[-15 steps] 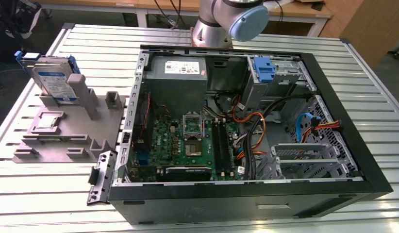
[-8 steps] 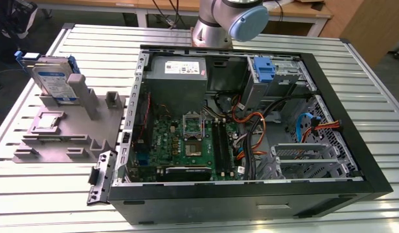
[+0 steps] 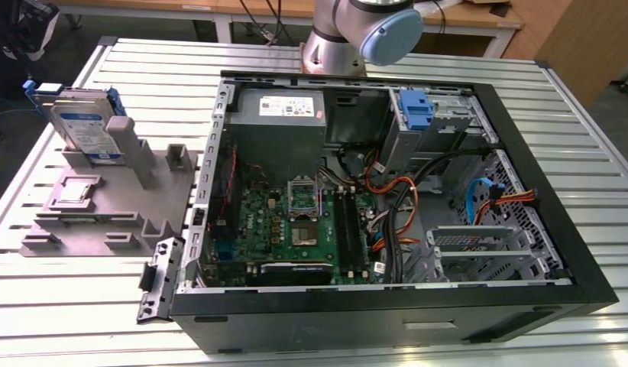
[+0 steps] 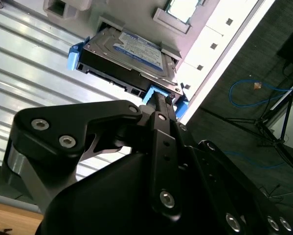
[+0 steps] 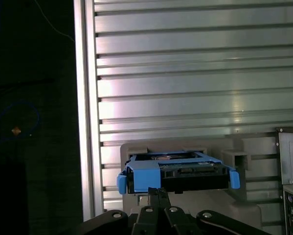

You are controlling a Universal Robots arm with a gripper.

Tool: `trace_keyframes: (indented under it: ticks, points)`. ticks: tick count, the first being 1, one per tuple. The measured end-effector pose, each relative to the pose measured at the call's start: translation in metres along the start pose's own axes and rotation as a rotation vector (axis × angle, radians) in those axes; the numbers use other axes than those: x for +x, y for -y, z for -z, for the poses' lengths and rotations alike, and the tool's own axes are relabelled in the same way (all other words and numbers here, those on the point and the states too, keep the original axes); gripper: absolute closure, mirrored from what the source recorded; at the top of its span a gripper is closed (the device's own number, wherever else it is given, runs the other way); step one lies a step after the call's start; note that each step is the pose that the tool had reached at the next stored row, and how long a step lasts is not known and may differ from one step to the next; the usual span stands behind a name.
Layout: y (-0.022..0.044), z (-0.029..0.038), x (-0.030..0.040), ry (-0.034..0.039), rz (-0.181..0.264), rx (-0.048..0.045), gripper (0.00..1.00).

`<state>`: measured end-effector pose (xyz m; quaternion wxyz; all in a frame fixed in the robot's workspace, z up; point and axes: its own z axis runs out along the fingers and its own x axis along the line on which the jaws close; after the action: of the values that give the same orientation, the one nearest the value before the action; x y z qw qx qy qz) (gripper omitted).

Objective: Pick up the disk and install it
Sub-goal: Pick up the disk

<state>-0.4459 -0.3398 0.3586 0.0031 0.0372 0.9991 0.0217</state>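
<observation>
Table (image 3: 589,145), slatted aluminium: bears every item below.

Computer case (image 3: 558,260), black, side panel off: laid flat so that board and bays face up for access. Holds a blue bracket (image 3: 418,107) in a bay at the far corner.

Arm base (image 3: 335,38): bolted to the table just behind the case, probably for reach over both case and holder.

Holder (image 3: 100,214), grey, just beside the case on the exterior view's left: slotted to keep parts in fixed poses.

Disk (image 3: 88,126) (image 4: 131,51) (image 5: 178,176), silver-grey, in blue carrier frame: stands on edge in a slot at the holder's far end, blue edge exposed and free to be grasped. Not lifted; well apart from the case's bays.

Gripper (image 4: 158,98) (image 5: 158,191): fingers pressed together, pinching nothing. Points straight at the disk's blue edge in both wrist views; judged short of contact.

Chip (image 3: 78,191), small, square, silver: lies flat in a recess of the holder, near the disk.
</observation>
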Motion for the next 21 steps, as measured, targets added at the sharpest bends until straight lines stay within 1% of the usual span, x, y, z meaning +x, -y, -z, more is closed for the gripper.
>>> trace_keyframes:
  ticks: [3, 5, 21]
  points:
    - [0.0, 0.0, 0.0, 0.0, 0.0, -0.0001, 0.9]
    - [0.0, 0.0, 0.0, -0.0005, 0.012, -0.0001, 0.9]
    - [0.0, -0.0009, 0.0, -0.0131, 0.301, -0.0013, 0.9]
